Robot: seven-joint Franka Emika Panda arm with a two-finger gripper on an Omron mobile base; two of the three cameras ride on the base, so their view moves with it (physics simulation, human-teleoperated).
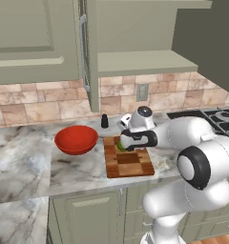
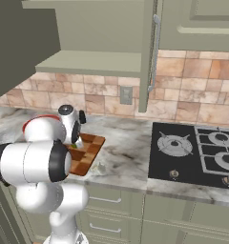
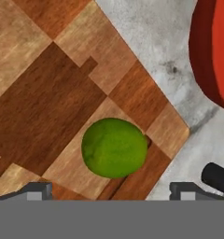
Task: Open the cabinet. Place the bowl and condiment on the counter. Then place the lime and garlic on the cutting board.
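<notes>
The cabinet [image 1: 145, 62] stands open with a bare shelf [image 2: 97, 62]. On the counter [image 1: 26, 162] sit the red bowl [image 1: 76, 139] and, behind it, the black condiment [image 1: 104, 120]. The lime [image 3: 114, 147] lies on the cutting board [image 3: 48, 102] near one corner. Directly over it hangs my gripper [image 3: 111, 190], open, its fingertips [image 3: 37, 190] wide apart and clear of the fruit. From the base I see the gripper [image 1: 122, 143] over the board's [image 1: 128, 162] far left end. A whitish garlic [image 2: 101, 167] rests on the counter [image 2: 126, 147] just right of the board [image 2: 85, 155].
The gas hob [image 2: 197, 152] fills the counter to the right. The open cabinet door [image 1: 35, 38] with its bar handle [image 1: 83, 52] juts out above the bowl. A wall socket [image 1: 142, 92] sits in the tiled backsplash. The bowl [image 3: 216, 51] and bottle [image 3: 219, 177] flank the board's corner.
</notes>
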